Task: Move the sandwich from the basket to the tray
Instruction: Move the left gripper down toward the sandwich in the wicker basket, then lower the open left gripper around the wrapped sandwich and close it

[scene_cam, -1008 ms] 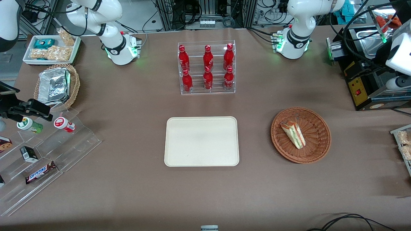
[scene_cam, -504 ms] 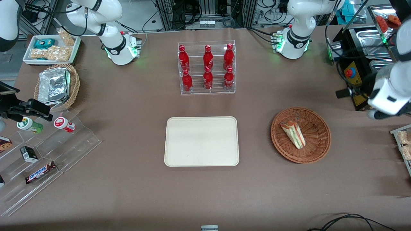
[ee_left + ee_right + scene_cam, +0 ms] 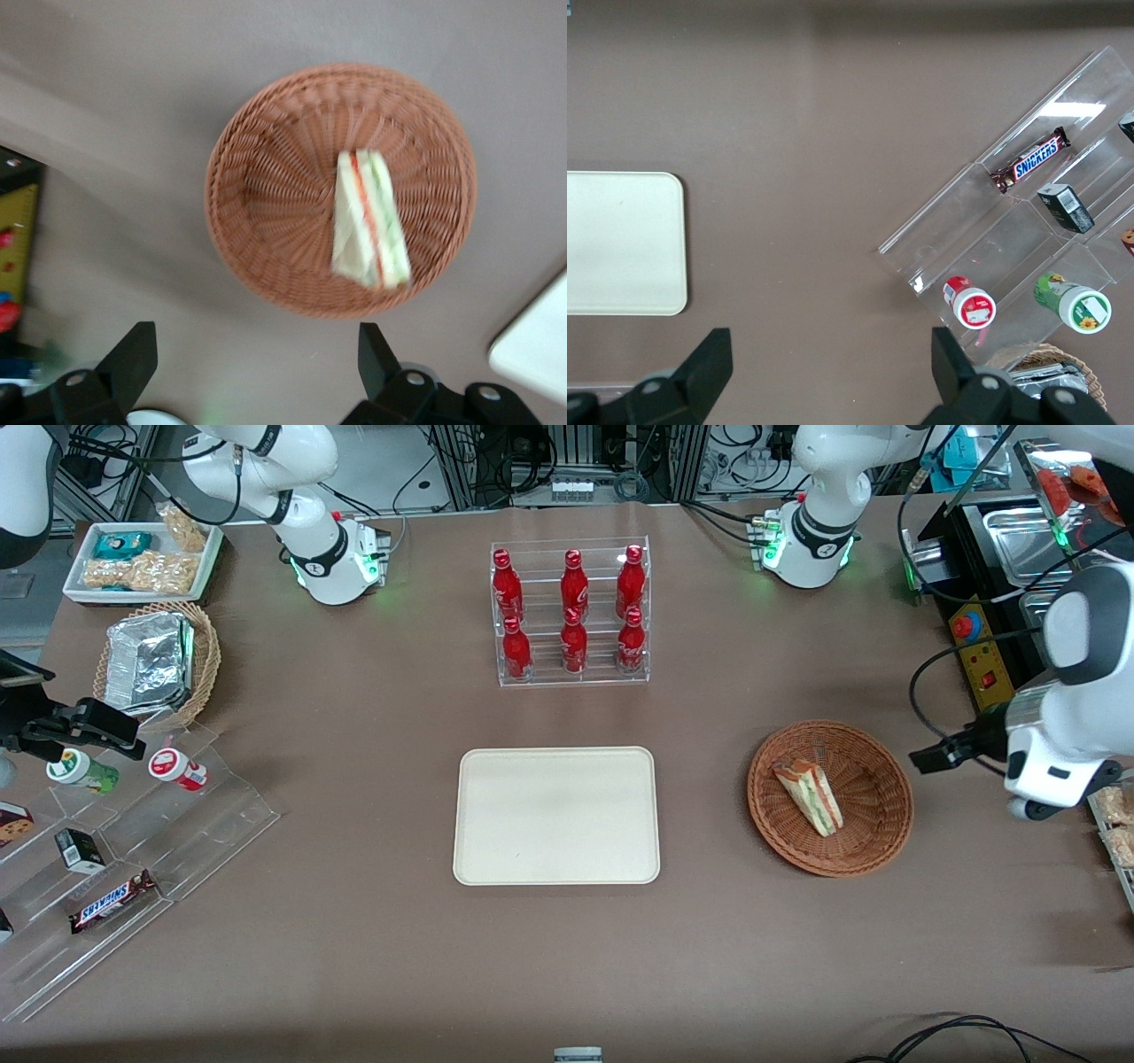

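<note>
The sandwich (image 3: pixel 809 796) (image 3: pixel 370 220), a wrapped white wedge with pink and green layers, lies in the round reddish-brown wicker basket (image 3: pixel 877 797) (image 3: pixel 266 195). The cream tray (image 3: pixel 556 815) (image 3: pixel 536 345) (image 3: pixel 620 243) lies flat beside the basket, toward the parked arm's end, with nothing on it. My left gripper (image 3: pixel 928 759) (image 3: pixel 255 332) hangs above the table just outside the basket's rim, on the working arm's side. It is open wide, and only bare table shows between its black fingers (image 3: pixel 133 354).
A clear rack of red bottles (image 3: pixel 571 615) stands farther from the front camera than the tray. A black machine with a red button (image 3: pixel 983 655) and snack packets (image 3: pixel 1114 815) sit near the working arm. A clear stepped shelf (image 3: pixel 221 815) and a tan foil-pack basket (image 3: pixel 208 660) lie toward the parked arm's end.
The left arm has swung in from the table's end toward the basket, coming nearer the front camera. Sandwich, basket and tray have not moved.
</note>
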`<state>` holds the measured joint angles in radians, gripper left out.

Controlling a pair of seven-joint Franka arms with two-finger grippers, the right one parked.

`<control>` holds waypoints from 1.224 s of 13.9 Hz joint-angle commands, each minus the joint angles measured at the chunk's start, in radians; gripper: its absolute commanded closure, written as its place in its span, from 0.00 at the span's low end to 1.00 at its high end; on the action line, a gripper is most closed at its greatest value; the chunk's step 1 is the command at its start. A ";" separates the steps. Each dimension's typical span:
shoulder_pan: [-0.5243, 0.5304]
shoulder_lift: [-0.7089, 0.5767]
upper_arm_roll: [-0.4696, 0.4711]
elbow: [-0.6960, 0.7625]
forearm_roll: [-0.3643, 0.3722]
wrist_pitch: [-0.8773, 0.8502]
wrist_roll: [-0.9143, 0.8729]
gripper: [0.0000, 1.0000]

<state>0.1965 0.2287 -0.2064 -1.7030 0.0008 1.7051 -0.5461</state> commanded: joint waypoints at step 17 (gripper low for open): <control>-0.155 0.191 -0.004 -0.224 0.051 0.432 -0.247 0.00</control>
<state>0.0449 0.4199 -0.2112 -1.9006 0.0310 2.1209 -0.7761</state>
